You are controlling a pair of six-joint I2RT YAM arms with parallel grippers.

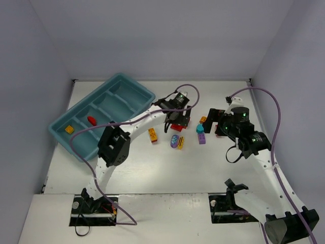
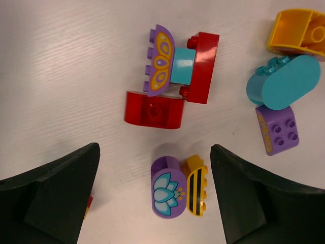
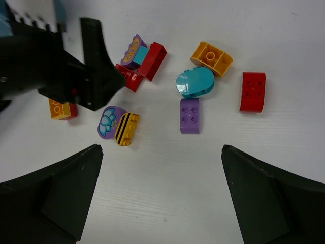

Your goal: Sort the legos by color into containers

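The containers are the compartments of a long teal tray (image 1: 122,86) at the back left; one holds a red lego (image 1: 92,120), another an orange one (image 1: 69,129). My left gripper (image 2: 155,150) hangs open over the loose legos. A purple flower-printed brick (image 2: 167,193) and a yellow black-striped brick (image 2: 196,190) lie side by side between its fingers, untouched. Just ahead lie a red curved brick (image 2: 154,110) and a red, teal and purple stack (image 2: 184,65). My right gripper (image 3: 161,150) stands wide open over bare table, short of a purple brick (image 3: 189,116).
A teal rounded brick (image 3: 195,82), an orange brick (image 3: 211,57) and a red brick (image 3: 252,90) lie at the right of the pile. An orange-and-red brick (image 3: 61,109) sits to its left. The left gripper (image 3: 96,71) reaches into the right wrist view. Grey walls enclose the table.
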